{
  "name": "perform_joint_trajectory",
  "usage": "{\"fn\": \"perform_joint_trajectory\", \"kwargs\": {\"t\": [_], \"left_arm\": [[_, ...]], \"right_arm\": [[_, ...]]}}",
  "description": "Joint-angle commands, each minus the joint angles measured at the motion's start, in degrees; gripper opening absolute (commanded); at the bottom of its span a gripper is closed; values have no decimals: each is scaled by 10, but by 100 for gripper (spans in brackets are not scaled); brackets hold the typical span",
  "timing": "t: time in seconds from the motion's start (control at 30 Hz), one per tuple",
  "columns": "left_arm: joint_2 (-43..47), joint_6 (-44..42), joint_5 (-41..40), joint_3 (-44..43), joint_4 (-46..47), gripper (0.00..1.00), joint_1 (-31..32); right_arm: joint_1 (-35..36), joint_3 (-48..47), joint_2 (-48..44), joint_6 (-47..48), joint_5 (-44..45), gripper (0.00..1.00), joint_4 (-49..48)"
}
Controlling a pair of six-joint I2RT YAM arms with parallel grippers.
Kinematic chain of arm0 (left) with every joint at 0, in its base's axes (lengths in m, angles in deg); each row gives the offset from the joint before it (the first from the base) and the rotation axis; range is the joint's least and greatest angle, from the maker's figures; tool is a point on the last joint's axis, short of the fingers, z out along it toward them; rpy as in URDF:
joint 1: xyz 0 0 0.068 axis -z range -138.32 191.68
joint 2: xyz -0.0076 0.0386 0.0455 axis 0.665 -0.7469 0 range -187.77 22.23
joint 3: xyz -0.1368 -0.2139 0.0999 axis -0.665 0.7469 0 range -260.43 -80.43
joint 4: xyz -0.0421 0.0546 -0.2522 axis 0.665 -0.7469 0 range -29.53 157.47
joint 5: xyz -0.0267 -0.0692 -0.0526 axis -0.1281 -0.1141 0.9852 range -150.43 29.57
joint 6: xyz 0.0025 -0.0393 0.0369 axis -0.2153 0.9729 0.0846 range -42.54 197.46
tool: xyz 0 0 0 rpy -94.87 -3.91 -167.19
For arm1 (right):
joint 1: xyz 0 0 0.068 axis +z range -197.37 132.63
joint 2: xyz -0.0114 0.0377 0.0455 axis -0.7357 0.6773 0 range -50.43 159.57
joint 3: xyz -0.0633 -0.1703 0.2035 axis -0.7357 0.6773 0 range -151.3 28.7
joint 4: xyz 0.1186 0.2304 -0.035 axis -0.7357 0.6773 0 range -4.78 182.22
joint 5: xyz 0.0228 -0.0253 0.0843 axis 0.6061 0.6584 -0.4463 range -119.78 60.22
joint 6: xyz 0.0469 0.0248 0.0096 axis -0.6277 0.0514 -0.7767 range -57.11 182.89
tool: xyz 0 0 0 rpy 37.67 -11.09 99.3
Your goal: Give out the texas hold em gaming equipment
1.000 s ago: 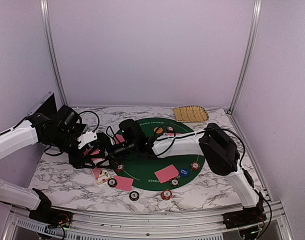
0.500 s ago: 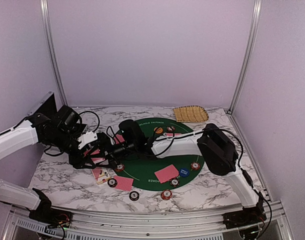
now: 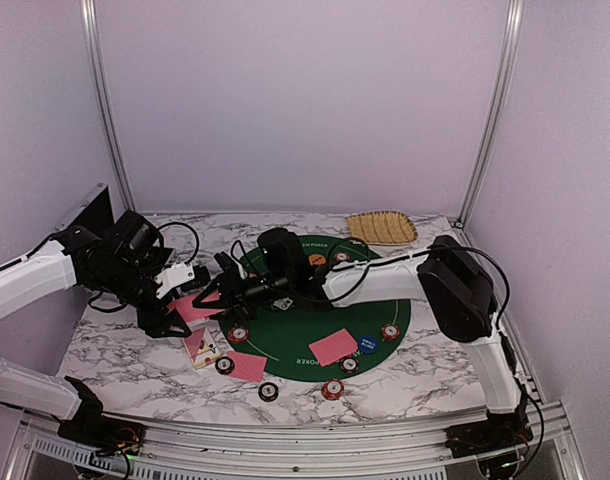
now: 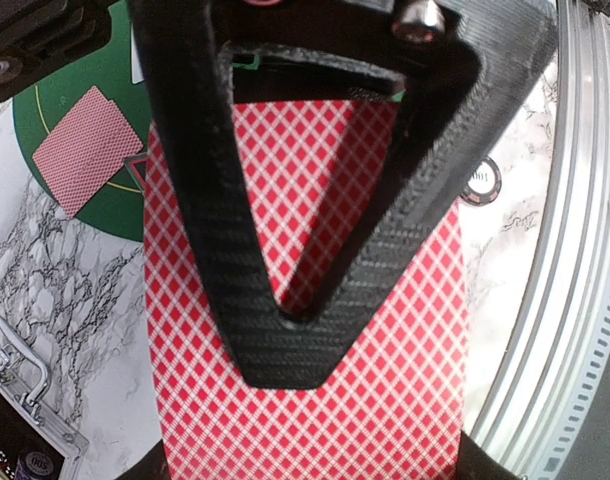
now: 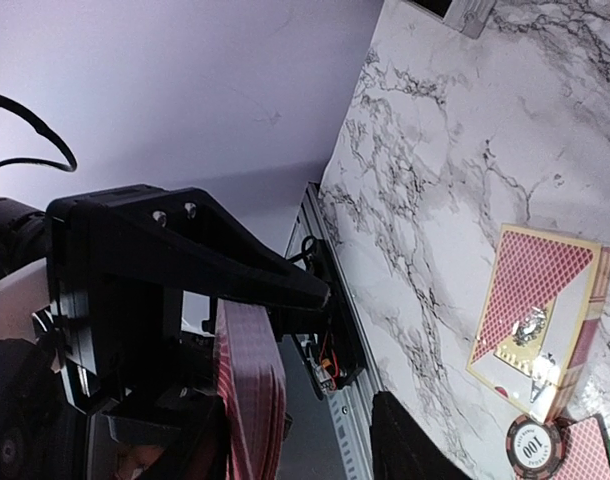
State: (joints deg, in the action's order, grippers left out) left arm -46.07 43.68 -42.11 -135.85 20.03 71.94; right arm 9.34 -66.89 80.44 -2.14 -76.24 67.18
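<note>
The left claw is clamped on a stack of red-backed playing cards. It holds them above the white marble worktop, just off the left edge of the large round green felt mat. The right claw meets the stack at its mat-side end with its jaws partway apart. The right wrist view shows the cards edge-on, but I cannot tell whether a card is pinched yet.

This looks like the step of peeling one card off the stack to deal it. To do it well, the right claw should bite only the free edge of the outermost card, clear of the left claw's fingers. The card should then be drawn along its own plane, not pried away, so its neighbours are not dragged with it. The left claw needs a firm hold, or the stack may fan out or slip.

The likely fault is two cards coming off together, so check the edge before carrying it away.

Several red-backed cards lie on the mat, and another red-backed card lies on the worktop by the cream-bordered card box. Small round striped poker chips are dotted about. A seat on the mat with no card yet seems the sensible target
</note>
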Motion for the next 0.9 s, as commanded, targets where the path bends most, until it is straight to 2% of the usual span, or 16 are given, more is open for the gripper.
{"fn": "perform_joint_trajectory", "kwargs": {"t": [0.0, 0.13, 0.4, 0.67, 0.77, 0.87], "left_arm": [[15, 2, 9, -2, 9, 0, -4], [15, 1, 8, 0, 9, 0, -4], [15, 1, 4, 0, 9, 0, -4], [18, 2, -3, 3, 9, 0, -4], [18, 1, -4, 3, 9, 0, -4], [18, 2, -5, 3, 9, 0, -4]], "right_arm": [[-7, 18, -31, 2, 0, 42, 7], [-12, 45, -53, -5, -3, 31, -11], [-18, 85, -89, -10, -4, 0, -18], [-41, 90, -120, 45, -1, 0, 66], [-60, 89, -135, 85, 12, 0, 125], [-84, 58, -141, 164, 51, 0, 248]]}}
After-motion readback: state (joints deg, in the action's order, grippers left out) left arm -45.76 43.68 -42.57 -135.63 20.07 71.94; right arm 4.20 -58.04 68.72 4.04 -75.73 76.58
